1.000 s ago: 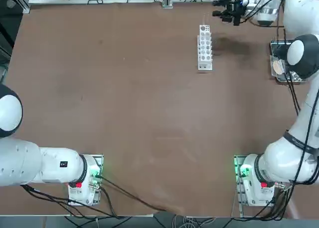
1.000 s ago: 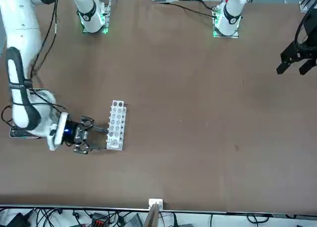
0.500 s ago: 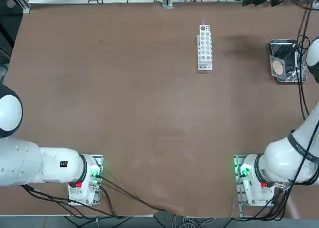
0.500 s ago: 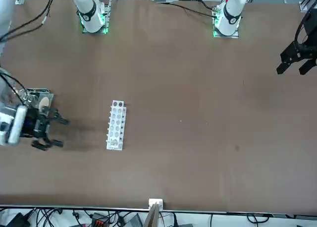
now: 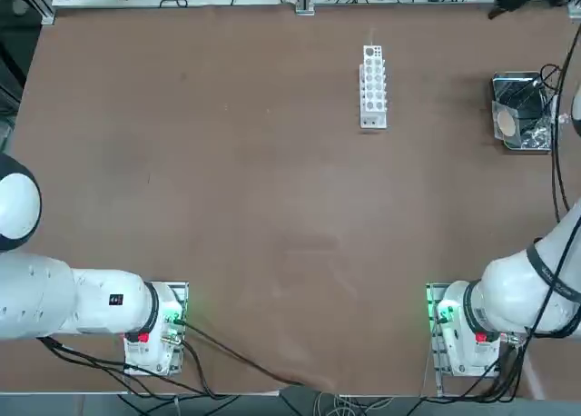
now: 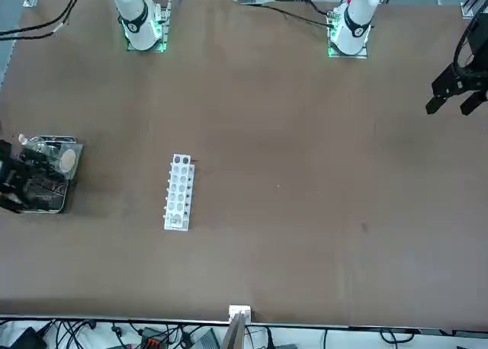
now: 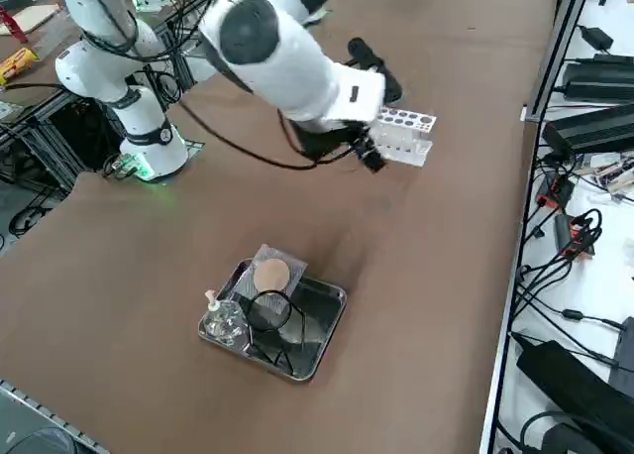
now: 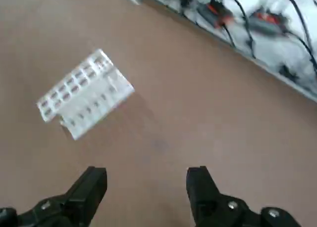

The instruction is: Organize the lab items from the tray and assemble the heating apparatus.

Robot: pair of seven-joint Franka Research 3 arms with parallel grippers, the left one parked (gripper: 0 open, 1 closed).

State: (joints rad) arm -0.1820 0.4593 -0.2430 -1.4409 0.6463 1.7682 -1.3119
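At the far right corner of the counter [image 5: 272, 207], well above the surface, the right claw [image 8: 146, 192] hangs with its two fingers spread wide and nothing between them. The wrist view looks down on bare counter and on the white rack [image 8: 84, 100], so the claw is not yet over the tray.

The white rack stands near the middle of the far edge. Its long axis runs from the far edge toward the near edge.

The tray [image 5: 547, 116] lies close to the right edge, not far from the far right corner, and well apart from the rack. Its long axis also runs parallel to the right edge. Inside it the pieces are crowded. The wire stand [image 7: 269, 310] shows its dark ring in the middle with the legs toward one short end. The square mesh [image 7: 269, 274] leans on the rim at the other end, and the glass burner [image 7: 223, 320] seems to stand upright in a corner just beside the ring.

I see these risks. The tray is light and near the edge, so a finger that meets its rim may push it along or off the counter. The ring seems to overlap the mesh, so lifting one may drag the other. The burner is smooth glass and close to the stand, so it may slip from the fingers or be tipped by a leg.
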